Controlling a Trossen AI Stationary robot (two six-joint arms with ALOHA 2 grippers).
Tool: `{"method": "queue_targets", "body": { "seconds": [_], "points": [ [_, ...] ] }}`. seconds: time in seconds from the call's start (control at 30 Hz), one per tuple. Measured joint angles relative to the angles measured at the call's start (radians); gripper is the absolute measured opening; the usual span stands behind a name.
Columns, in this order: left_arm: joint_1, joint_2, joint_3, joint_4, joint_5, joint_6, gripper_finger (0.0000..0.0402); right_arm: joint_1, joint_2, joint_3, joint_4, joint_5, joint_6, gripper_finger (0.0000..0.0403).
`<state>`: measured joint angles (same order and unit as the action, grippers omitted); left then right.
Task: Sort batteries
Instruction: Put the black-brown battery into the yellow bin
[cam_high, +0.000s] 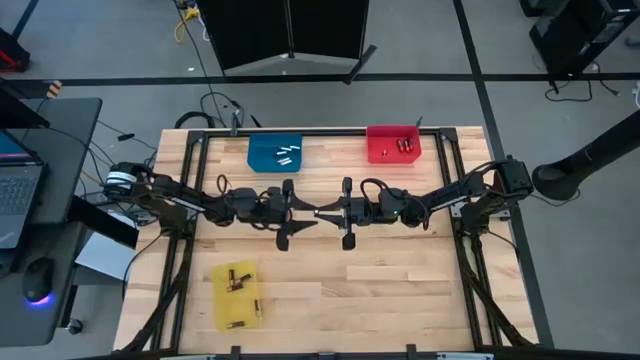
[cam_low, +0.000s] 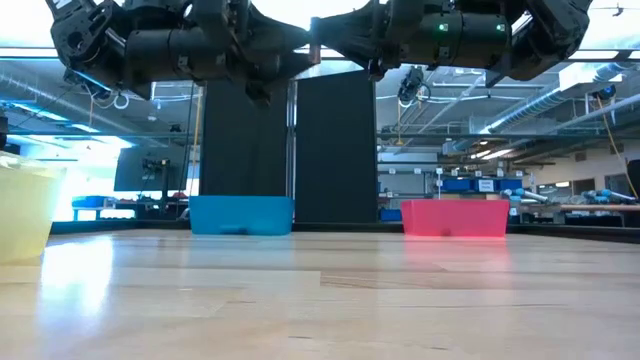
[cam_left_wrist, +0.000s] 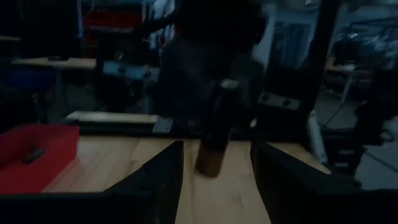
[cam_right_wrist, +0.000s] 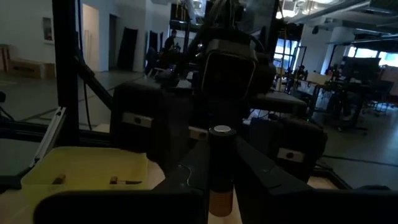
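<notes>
**Black-and-copper cell held between two grippers above the table**

Black on top with a copper-coloured base, one battery (cam_right_wrist: 220, 171) stands upright, pinched between the fingers (cam_right_wrist: 261, 174) of the right gripper (cam_high: 325, 212), which are narrowed onto it. Facing it tip to tip, the left gripper (cam_high: 308, 213) has its fingers (cam_left_wrist: 158, 180) spread wide, one on each side of the same cell and not touching it. Both hang high over the wooden table (cam_high: 400, 290). Beyond the fingertips, silver batteries (cam_high: 287, 153) lie in the blue bin (cam_high: 258, 158), red ones (cam_high: 403, 146) in the red bin (cam_high: 380, 152), and dark ones (cam_high: 238, 278) in the yellow bin (cam_high: 225, 305).
</notes>
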<state>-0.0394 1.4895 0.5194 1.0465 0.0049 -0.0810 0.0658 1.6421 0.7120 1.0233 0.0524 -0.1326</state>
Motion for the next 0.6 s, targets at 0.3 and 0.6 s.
{"method": "queue_targets", "body": {
  "seconds": [0.3, 0.6],
  "points": [
    [0.000, 0.006, 0.059, -0.048, 0.080, 0.043, 0.0168, 0.004, 0.000, 0.000, 0.024, -0.008, 0.001, 0.0054],
    [0.002, 0.006, 0.073, -0.089, 0.083, 0.078, 0.0099, 0.006, 0.000, 0.000, 0.024, -0.010, 0.001, 0.0054]
  ]
}}
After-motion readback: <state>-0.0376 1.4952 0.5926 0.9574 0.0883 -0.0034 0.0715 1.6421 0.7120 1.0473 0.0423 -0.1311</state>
